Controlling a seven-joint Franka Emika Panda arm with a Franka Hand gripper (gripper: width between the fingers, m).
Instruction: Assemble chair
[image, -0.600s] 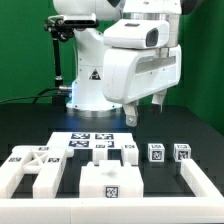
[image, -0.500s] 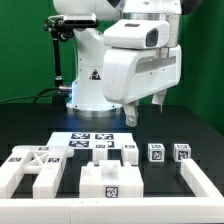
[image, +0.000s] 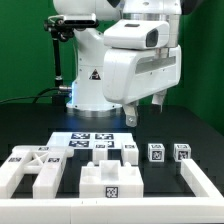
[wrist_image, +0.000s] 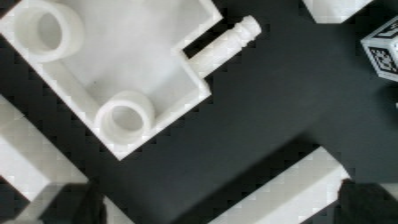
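The chair lies in loose white pieces with black-and-white tags. In the exterior view a cross-braced frame with two long legs lies at the left. A tagged block (image: 108, 181) sits front centre, smaller tagged pieces (image: 112, 151) lie behind it, and two small cubes (image: 156, 152) (image: 181, 152) lie at the right. My gripper (image: 146, 108) hangs open and empty above the table, in front of the cubes. The wrist view shows a white panel (wrist_image: 134, 60) with two round sockets and a ribbed peg (wrist_image: 224, 45), a cube's corner (wrist_image: 381, 55), and my gripper (wrist_image: 214, 205) open over black table.
A white L-shaped border rail (image: 110, 206) runs along the front and up the exterior view's right side; it also shows in the wrist view (wrist_image: 285, 185). The marker board (image: 80, 138) lies behind the pieces. The arm's base (image: 90, 80) stands at the back.
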